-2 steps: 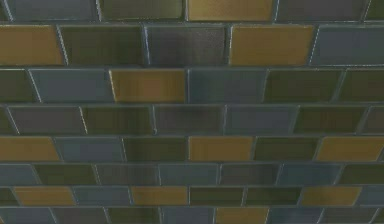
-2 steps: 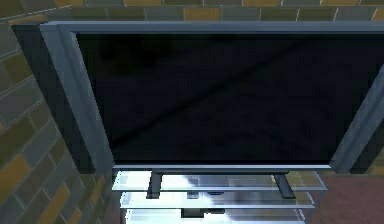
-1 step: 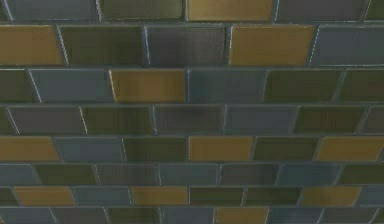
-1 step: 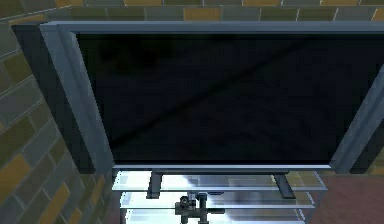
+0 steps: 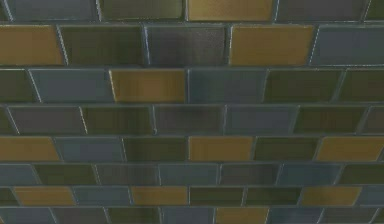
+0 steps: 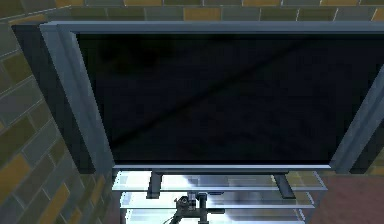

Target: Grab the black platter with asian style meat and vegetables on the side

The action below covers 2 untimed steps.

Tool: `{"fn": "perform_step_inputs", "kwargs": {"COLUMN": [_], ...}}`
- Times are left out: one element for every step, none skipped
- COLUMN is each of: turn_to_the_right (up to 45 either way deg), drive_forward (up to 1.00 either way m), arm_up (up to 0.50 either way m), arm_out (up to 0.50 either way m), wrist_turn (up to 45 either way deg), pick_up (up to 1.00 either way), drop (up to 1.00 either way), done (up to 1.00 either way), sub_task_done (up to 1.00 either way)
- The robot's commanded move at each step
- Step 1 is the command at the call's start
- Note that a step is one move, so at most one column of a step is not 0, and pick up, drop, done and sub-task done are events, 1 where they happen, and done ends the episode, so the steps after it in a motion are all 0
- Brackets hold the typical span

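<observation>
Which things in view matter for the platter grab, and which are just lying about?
Job:
- gripper, low in the arm side view, in front of the shelves; cannot tell whether it holds anything

Just there:
- television
- shelved stand under it
- tiled wall
- brick wall

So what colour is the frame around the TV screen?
Grey; the frame shows best in the arm side view.
</observation>
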Motion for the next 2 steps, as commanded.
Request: {"fn": "perform_step_inputs", "kwargs": {"turn_to_the_right": [0.0, 0.0], "drive_forward": [0.0, 0.0], "arm_up": [0.0, 0.0], "arm_out": [0.0, 0.0], "wrist_turn": [45.0, 45.0], "pick_up": [0.0, 0.0], "drop": [0.0, 0.0], "done": [0.0, 0.0], "sub_task_done": [0.0, 0.0]}}
